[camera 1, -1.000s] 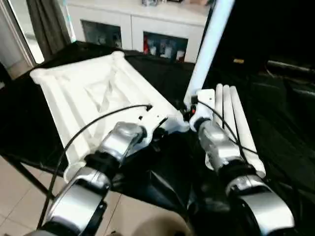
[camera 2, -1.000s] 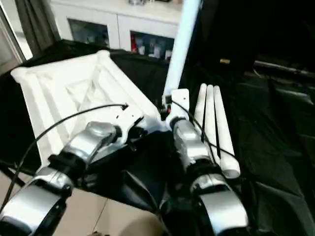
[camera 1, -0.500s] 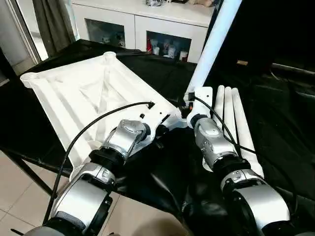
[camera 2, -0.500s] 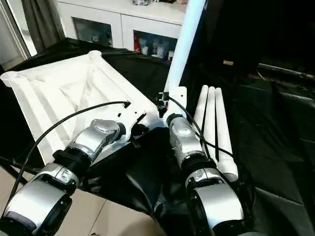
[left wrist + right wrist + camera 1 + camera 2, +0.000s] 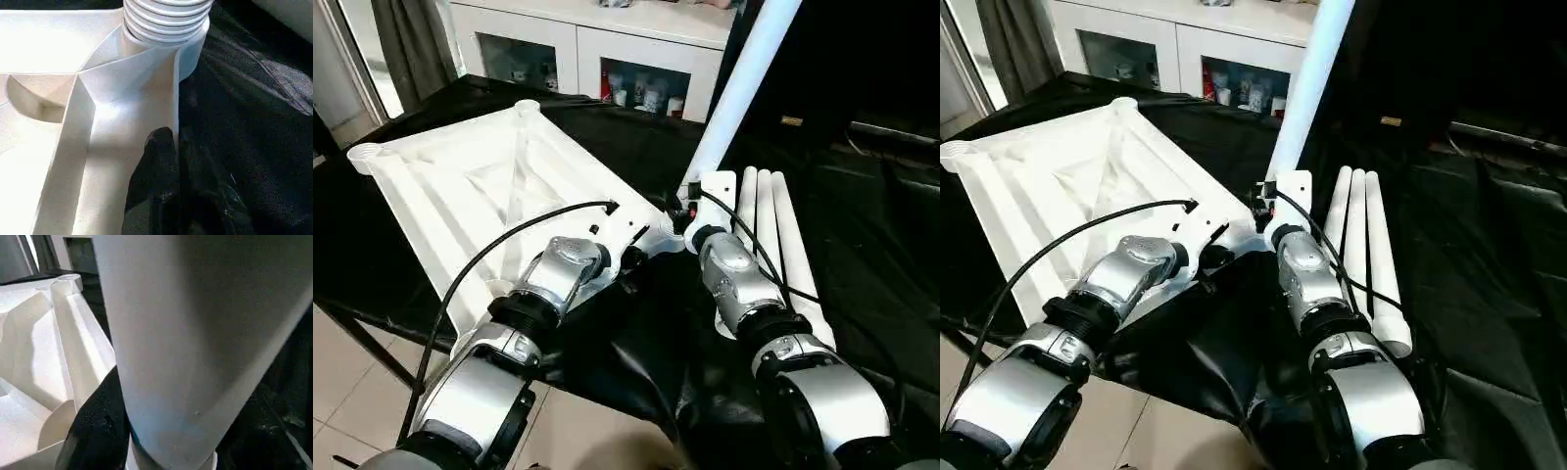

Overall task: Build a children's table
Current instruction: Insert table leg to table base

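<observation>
We're seeing one table top (image 5: 480, 186) upside down on the bench (image 5: 862, 245), three spare legs (image 5: 766, 235) beside it; right jaws (image 5: 690, 211) gripping the fourth leg (image 5: 736, 93) upright in a corner socket (image 5: 166, 29), left jaws (image 5: 631, 257) pinching the top's rim.

I'm seeing the table top (image 5: 480, 186) looking like smooth white plastic, its ribs catching a soft sheen. The upright leg (image 5: 1304, 93) is showing a satin white tube with ridged threads at its base. The bench (image 5: 862, 245) is wearing matt, creased black cloth. My forearms (image 5: 475, 392) are gleaming brushed silver metal.
</observation>
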Controlling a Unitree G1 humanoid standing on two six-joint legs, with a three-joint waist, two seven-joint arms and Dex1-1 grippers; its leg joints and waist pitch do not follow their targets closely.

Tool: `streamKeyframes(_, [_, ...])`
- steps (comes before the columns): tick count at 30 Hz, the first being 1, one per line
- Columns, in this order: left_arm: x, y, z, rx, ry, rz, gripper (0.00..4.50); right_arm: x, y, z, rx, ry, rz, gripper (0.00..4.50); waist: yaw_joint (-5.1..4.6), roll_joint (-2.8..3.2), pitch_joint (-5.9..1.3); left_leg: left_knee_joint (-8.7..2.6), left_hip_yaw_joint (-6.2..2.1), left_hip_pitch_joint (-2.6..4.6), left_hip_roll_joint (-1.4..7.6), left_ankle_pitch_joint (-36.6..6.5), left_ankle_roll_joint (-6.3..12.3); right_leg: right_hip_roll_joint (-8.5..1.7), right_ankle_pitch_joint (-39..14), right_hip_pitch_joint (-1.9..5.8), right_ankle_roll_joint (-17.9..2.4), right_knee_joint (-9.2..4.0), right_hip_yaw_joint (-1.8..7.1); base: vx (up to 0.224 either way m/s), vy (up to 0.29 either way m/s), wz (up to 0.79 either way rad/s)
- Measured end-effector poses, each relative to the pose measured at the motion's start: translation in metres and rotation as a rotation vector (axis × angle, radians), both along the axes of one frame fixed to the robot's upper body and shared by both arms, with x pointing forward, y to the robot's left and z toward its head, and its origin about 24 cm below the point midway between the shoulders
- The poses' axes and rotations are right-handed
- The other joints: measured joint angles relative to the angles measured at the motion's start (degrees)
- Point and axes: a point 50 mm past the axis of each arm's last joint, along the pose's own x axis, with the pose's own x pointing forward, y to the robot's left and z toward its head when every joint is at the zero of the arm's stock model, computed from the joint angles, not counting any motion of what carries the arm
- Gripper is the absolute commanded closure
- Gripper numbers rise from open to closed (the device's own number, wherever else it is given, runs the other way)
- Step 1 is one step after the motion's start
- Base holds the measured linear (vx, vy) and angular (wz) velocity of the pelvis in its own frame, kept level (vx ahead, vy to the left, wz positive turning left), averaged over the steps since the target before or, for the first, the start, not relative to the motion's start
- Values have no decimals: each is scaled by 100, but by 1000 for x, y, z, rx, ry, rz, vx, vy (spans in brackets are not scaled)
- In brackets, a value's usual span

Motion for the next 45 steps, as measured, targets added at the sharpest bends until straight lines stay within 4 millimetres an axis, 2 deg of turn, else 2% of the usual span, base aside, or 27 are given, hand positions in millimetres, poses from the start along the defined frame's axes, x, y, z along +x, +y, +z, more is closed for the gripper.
streamKeyframes(6, [1, 3, 1, 0, -4, -6, 450, 1, 2, 3, -17, -10, 22, 262, -15, 18, 11, 0, 0, -1, -1, 0, 0, 0, 0, -18, 0, -6, -1, 0, 0, 0])
streamKeyframes(27, [-2, 10, 3, 7, -15, -41, 450, 3, 3, 7, -8, -18, 93, 262, -43, 15, 12, -17, 8, -9, 4, 0, 0, 0, 0, -32, 0, -4, -1, 0, 0, 0])
streamKeyframes(32, [-5, 19, 5, 22, -35, -84, 450, 5, 1, 11, -40, -18, 198, 262, -80, 8, 8, -16, 21, -11, 15, 1, 0, 2, 15, -36, -18, 9, -1, 0, 0, 0])
streamKeyframes(36, [-9, 27, 7, 34, -49, -143, 450, 5, -6, 15, -79, -7, 327, 262, -83, -30, -19, -14, 44, -4, 29, 1, -1, 1, 107, -39, -21, 13, 0, 14, -2, 0])
streamKeyframes(41, [-26, 56, 10, 53, -50, -294, 450, -7, -18, 19, -102, 8, 660, 262, -78, -44, -51, -2, 72, -1, 95, 11, 24, 49, 68, -46, -53, 41, -1, 65, -11, -2])
streamKeyframes(45, [-32, 67, 13, 61, -47, -356, 450, -15, -21, 19, -93, 15, 788, 262, -57, -67, -69, 10, 81, 1, 102, -13, 46, 69, 18, -55, -125, 98, 21, 48, -5, 1])
